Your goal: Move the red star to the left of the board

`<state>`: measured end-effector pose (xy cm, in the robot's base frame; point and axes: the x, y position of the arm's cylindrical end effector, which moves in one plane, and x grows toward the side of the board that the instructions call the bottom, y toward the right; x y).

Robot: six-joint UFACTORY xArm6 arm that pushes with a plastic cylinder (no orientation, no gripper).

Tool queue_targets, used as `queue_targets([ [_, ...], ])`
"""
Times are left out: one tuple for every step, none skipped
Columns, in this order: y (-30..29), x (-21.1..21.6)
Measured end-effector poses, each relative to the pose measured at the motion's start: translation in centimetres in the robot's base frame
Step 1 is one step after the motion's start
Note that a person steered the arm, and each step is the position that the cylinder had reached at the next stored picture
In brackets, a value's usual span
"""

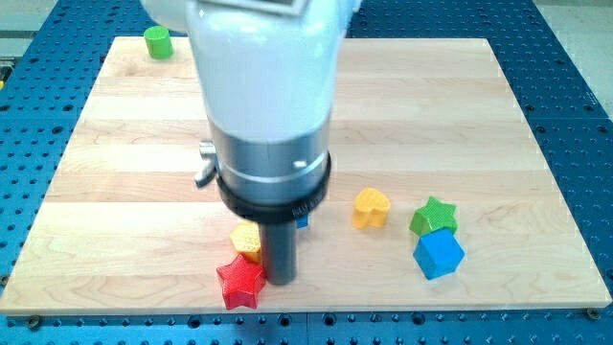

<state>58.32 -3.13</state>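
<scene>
1. My tip (281, 280), the lower end of a dark rod with no claw to open or close, touches the right side of the red star-shaped block (240, 282).
2. The red star sits near the bottom edge of the pale wooden board (115, 163), left of centre.
3. A yellow block (247, 239) sits just behind it.
4. Risk: a push angled downward could slide the star off the bottom edge; an off-centre push could spin it away.

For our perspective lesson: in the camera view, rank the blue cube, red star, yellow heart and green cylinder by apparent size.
1. Red star block and blue cube block: alike, unranked.
2. Yellow heart block.
3. Green cylinder block, farthest away, so perhaps only apparently smallest.
</scene>
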Motion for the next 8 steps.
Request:
queue_targets([
  [-1.6,-2.9],
  [3.8,-2.1],
  [5.2,3.5],
  [4.9,3.6],
  [1.2,3.6],
  [-4.1,3.3],
  [-7.6,0.5],
  [-7.9,-4.6],
])
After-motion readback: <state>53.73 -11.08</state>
